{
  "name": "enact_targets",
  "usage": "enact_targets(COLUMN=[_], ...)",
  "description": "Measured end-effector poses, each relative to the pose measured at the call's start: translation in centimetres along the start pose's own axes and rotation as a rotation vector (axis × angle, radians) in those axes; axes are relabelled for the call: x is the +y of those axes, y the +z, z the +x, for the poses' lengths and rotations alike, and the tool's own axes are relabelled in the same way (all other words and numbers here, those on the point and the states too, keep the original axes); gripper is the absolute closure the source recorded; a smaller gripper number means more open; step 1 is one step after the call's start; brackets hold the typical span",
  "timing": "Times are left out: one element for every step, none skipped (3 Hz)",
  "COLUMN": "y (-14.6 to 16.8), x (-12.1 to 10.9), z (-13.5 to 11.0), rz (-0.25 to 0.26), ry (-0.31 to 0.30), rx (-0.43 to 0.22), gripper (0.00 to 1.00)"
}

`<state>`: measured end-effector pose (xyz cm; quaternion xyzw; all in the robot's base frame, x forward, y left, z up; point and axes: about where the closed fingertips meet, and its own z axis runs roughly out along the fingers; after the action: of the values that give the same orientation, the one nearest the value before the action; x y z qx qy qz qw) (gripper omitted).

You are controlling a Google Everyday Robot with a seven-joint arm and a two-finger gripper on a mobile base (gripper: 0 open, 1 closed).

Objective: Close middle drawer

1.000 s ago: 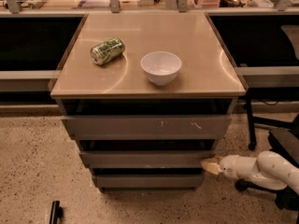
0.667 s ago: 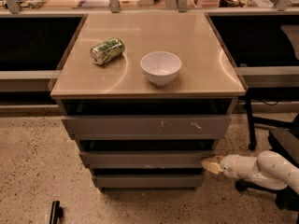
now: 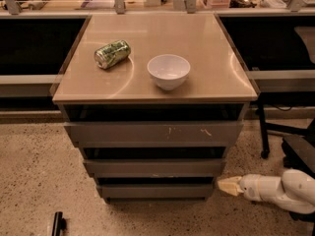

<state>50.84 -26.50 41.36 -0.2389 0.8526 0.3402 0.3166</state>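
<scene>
The middle drawer (image 3: 155, 167) is the wide plain grey front in the middle of the cabinet. It stands pulled out a little, with a dark gap above it. My gripper (image 3: 227, 186) comes in low from the right on a white arm (image 3: 275, 188). Its tan fingertips are pressed together and hold nothing. It sits just right of the cabinet, near the middle drawer's right end. I cannot tell if it touches the cabinet.
The top drawer (image 3: 153, 132), with whitish scratch marks, also stands out. A white bowl (image 3: 169, 71) and a green can (image 3: 112, 54) on its side rest on the tan cabinet top (image 3: 206, 82). A black chair base (image 3: 295, 151) stands at the right. A dark object (image 3: 58, 223) lies on the speckled floor.
My gripper has shifted a little right, away from the middle drawer's right end. The drawers look unchanged.
</scene>
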Motion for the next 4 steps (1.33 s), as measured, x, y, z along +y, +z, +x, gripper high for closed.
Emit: enact_targets(y=[0.17, 0.18, 0.18, 0.18], x=[0.69, 0.69, 0.69, 0.70], z=[0.78, 0.78, 0.78, 0.78], rz=[-0.012, -0.012, -0.012, -0.012], ry=[0.013, 0.013, 0.013, 0.013], rx=[0.009, 0.009, 0.009, 0.009], gripper=[0.83, 0.60, 0.36, 0.13])
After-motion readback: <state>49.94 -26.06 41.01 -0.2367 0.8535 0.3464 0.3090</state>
